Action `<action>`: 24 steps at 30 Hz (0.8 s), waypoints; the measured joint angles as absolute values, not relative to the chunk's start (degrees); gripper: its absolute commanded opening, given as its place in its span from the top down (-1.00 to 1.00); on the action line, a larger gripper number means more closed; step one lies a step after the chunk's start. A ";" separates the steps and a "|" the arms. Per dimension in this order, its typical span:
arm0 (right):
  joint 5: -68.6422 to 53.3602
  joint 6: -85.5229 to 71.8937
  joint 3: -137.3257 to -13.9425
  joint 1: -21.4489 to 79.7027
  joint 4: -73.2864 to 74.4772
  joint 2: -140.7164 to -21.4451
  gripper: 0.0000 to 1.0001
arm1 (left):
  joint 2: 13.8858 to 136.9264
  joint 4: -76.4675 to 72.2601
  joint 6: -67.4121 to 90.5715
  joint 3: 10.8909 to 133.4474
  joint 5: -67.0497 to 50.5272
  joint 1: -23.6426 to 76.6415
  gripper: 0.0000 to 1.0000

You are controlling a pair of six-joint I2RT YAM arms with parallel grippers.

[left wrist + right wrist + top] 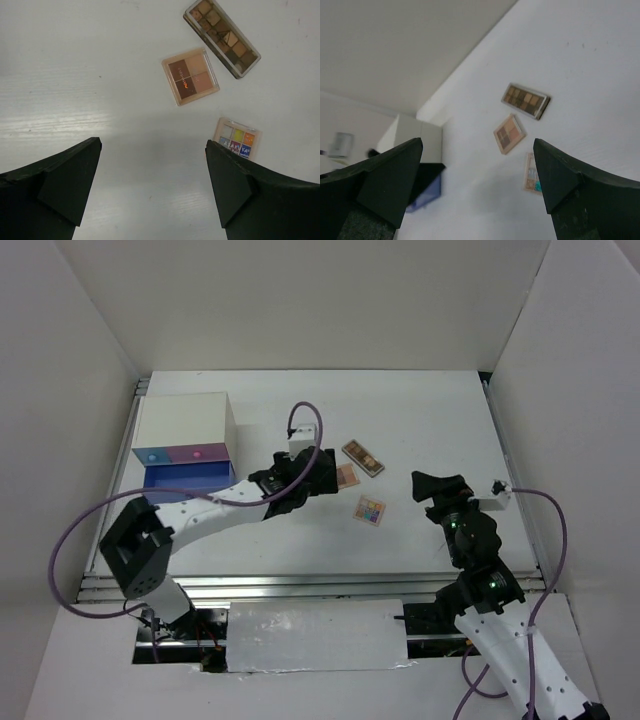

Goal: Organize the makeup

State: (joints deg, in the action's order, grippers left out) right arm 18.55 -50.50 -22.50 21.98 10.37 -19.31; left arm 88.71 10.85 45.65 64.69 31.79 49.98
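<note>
Three flat palettes lie on the white table: a long brown one (363, 457), a square pinkish-tan one (347, 477) and a multicoloured one (370, 510). My left gripper (318, 480) is open and empty, just left of the pinkish-tan palette. The left wrist view shows the gripper (152, 150) over bare table with the brown (221, 37), pinkish-tan (190, 76) and multicoloured (237, 137) palettes ahead. My right gripper (425, 485) is open and empty, held to the right of the palettes; its view (477, 145) shows them far off. No bottle, tube or stick is in view.
A white box (185, 425) with pink and blue drawer fronts stands at the back left, its blue drawer (188, 477) pulled open. It also shows in the right wrist view (417, 137). White walls enclose the table at the back and both sides.
</note>
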 measured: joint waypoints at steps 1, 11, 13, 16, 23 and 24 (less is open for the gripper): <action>20.78 -51.64 -22.50 21.98 11.38 -17.37 -1.00 | 91.33 12.19 45.34 66.30 31.62 50.19 -0.99; 35.16 -60.42 -22.92 21.98 21.98 -9.08 -1.00 | 114.37 15.88 42.17 87.07 24.73 56.99 -0.99; 35.81 -60.60 -22.92 21.98 22.02 -7.68 -1.00 | 118.52 16.62 41.71 91.29 23.40 57.58 -0.99; 35.77 -60.45 -22.90 21.98 21.93 -7.27 -1.00 | 124.01 18.79 40.60 97.10 22.39 58.41 -0.99; 34.02 -58.94 -22.85 21.98 21.10 -7.33 -1.00 | 128.79 21.54 38.96 100.79 22.57 58.87 -0.99; 33.58 -58.67 -22.79 21.98 20.78 -7.25 -1.00 | 128.79 21.80 38.96 100.88 22.61 58.87 -0.99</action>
State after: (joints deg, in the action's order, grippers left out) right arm 33.58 -58.67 -22.79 21.98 20.78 -7.25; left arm 128.79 21.80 38.96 100.88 22.61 58.87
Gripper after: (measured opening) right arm 0.998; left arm 0.994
